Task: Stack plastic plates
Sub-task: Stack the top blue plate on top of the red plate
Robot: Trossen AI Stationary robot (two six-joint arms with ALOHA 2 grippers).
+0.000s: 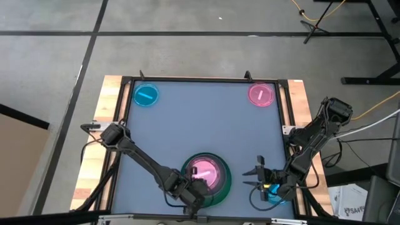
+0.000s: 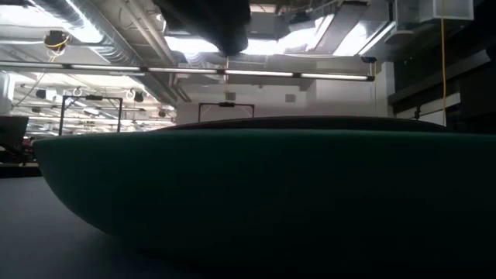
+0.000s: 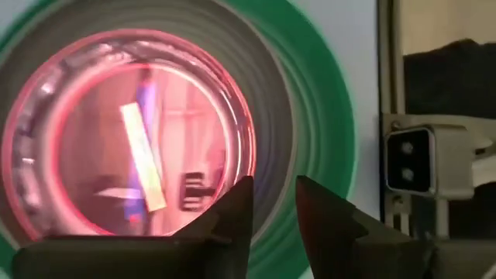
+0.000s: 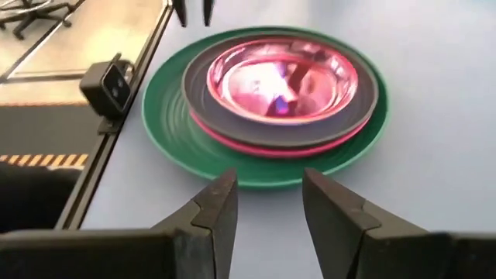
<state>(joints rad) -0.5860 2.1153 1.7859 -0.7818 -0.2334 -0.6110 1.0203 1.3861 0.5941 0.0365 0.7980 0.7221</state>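
Filling the low view, the dark green plate (image 2: 256,194) sits right against the camera at the table's near edge. On it lies a pink plate (image 4: 263,147), then a dark grey plate (image 4: 283,128), with a small translucent pink plate (image 4: 287,77) on top. Just above the stack's near rim hangs the left gripper (image 1: 190,187), its fingers (image 3: 232,217) a little apart and holding nothing. Beside the stack waits the right gripper (image 1: 257,175), jaws spread and empty. Well apart, a blue plate (image 1: 145,95) lies in the far left corner of the table (image 1: 206,125) and another pink plate (image 1: 260,94) in the far right corner.
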